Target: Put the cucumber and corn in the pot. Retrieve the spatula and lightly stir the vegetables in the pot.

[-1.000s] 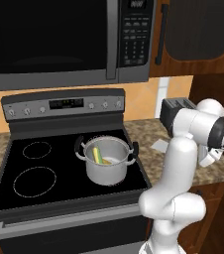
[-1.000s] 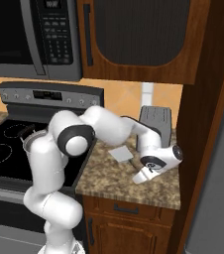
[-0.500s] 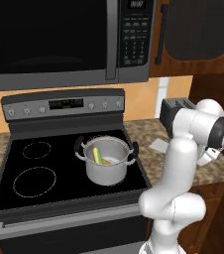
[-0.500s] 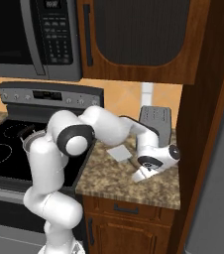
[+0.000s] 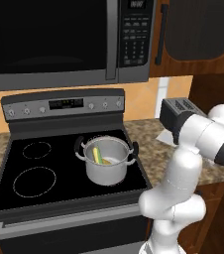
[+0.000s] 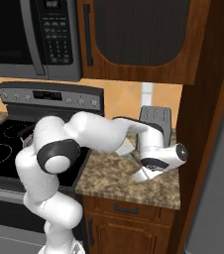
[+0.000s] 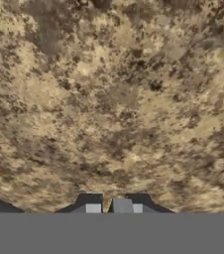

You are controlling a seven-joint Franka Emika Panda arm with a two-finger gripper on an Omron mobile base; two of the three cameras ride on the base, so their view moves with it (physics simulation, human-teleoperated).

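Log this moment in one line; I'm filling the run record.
veg: cucumber and corn in pot | gripper: low over granite counter, right of stove | spatula: held

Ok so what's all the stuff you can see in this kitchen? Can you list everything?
pot: one, shiny steel, on the stove's right front area.
cucumber: one, green, inside the pot.
corn: one, pale yellow, inside the pot beside the cucumber.
stove: one, black top with grey control panel, left of the counter.
microwave: one, black and grey, above the stove.
toaster: one, dark grey, at the back of the counter.
counter: one, speckled brown stone, right of the stove.
cabinets: brown wood, above and below the counter.
gripper: one, dark tips close together, low over the counter.
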